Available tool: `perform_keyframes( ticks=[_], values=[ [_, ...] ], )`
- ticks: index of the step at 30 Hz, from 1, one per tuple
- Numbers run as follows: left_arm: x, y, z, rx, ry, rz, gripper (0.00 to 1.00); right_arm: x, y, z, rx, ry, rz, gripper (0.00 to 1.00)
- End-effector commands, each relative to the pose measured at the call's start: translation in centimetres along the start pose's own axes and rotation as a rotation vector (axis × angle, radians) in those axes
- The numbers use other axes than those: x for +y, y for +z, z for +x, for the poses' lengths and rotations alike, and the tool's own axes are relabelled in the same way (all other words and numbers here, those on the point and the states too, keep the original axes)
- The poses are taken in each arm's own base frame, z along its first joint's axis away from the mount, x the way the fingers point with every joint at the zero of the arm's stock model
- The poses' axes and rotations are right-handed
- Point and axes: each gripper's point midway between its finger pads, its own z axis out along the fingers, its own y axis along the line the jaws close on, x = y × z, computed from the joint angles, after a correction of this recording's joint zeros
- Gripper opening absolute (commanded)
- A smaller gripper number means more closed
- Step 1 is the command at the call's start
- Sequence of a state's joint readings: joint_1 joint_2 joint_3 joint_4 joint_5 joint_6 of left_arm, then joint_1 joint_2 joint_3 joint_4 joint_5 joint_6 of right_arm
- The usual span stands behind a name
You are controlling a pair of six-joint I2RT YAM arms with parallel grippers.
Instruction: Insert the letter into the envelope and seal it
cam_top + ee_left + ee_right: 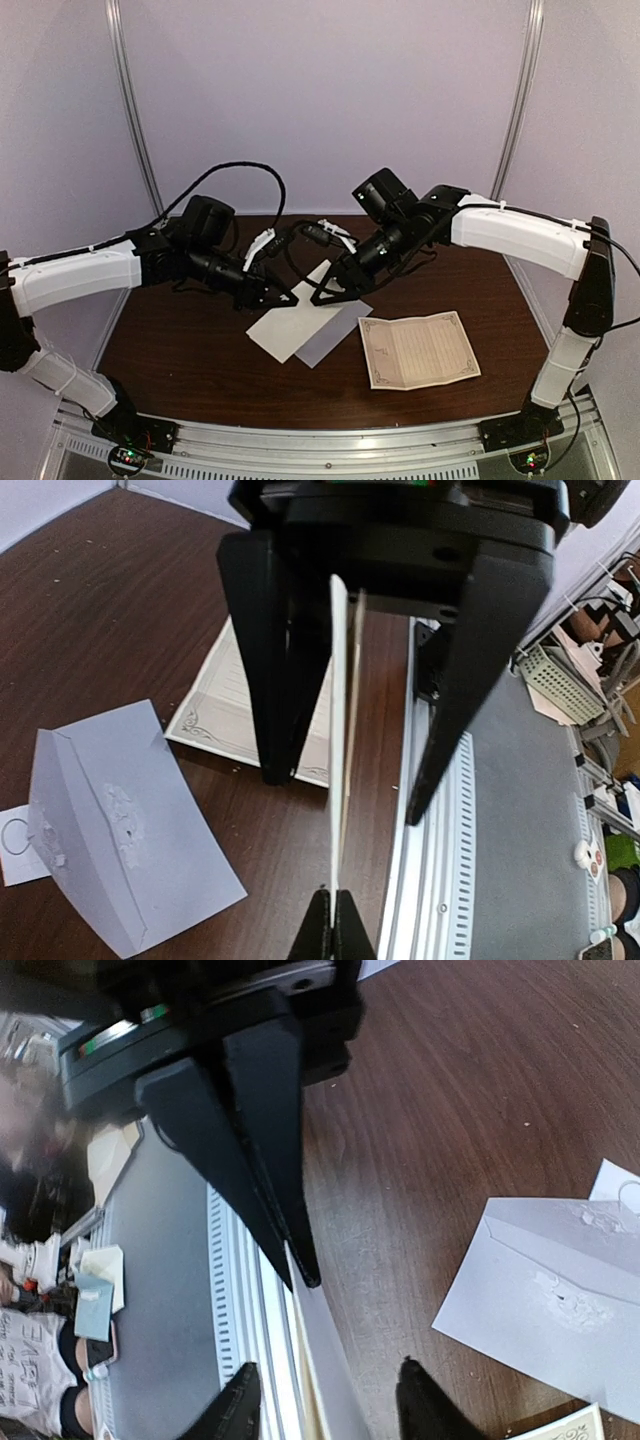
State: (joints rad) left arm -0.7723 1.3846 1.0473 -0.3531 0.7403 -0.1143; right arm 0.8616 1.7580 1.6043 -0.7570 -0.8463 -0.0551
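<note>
My left gripper (333,905) is shut on the edge of a thin white sheet (339,730) with a cream side, held edge-on above the table. My right gripper (330,1405) stands open, its fingertips on either side of that sheet (325,1360) without pinching it. In the top view both grippers, left (285,297) and right (325,293), meet over the table's middle with the sheet (290,325) slanting below them. The pale grey envelope (340,335) (130,830) (550,1300) lies flat, flap open. The cream letter (418,350) (225,695) with an ornate border lies unfolded to the right.
A small white strip with a round sticker (15,840) (620,1185) lies just beyond the envelope. A slotted metal rail (440,880) (320,440) runs along the table's near edge. Purple walls enclose the back and sides.
</note>
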Motion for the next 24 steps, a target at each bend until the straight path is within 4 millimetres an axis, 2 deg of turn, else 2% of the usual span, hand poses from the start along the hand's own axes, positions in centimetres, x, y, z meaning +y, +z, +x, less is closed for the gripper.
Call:
perform_keyframes(
  ticks=[1, 3, 5, 9, 13, 18, 24],
  values=[
    [3.2, -3.9, -3.0, -0.131, 0.024, -0.236, 0.00, -0.5, -2.1, -3.0, -0.143, 0.019, 0.135, 0.67],
    [5.1, -6.4, -3.5, -0.193, -0.018, -0.319, 0.00, -1.6, -2.9, -3.8, -0.203, 0.059, 0.201, 0.78],
    [7.4, -8.9, -3.5, -0.245, -0.067, -0.407, 0.00, -3.1, -3.5, -4.4, -0.261, 0.109, 0.279, 0.83],
    [11.3, -14.1, -3.1, -0.346, -0.145, -0.594, 0.00, -6.5, -3.9, -4.5, -0.356, 0.236, 0.428, 0.85],
    [13.3, -18.2, -3.1, -0.432, -0.168, -0.738, 0.00, -9.3, -2.7, -3.1, -0.420, 0.374, 0.483, 0.85],
    [14.5, -20.0, -2.2, -0.436, -0.170, -0.858, 0.00, -12.6, 0.7, -0.4, -0.426, 0.501, 0.516, 0.84],
    [15.5, -20.3, -0.9, -0.421, -0.155, -0.931, 0.00, -14.1, 5.9, 1.6, -0.385, 0.523, 0.550, 0.84]
  ],
)
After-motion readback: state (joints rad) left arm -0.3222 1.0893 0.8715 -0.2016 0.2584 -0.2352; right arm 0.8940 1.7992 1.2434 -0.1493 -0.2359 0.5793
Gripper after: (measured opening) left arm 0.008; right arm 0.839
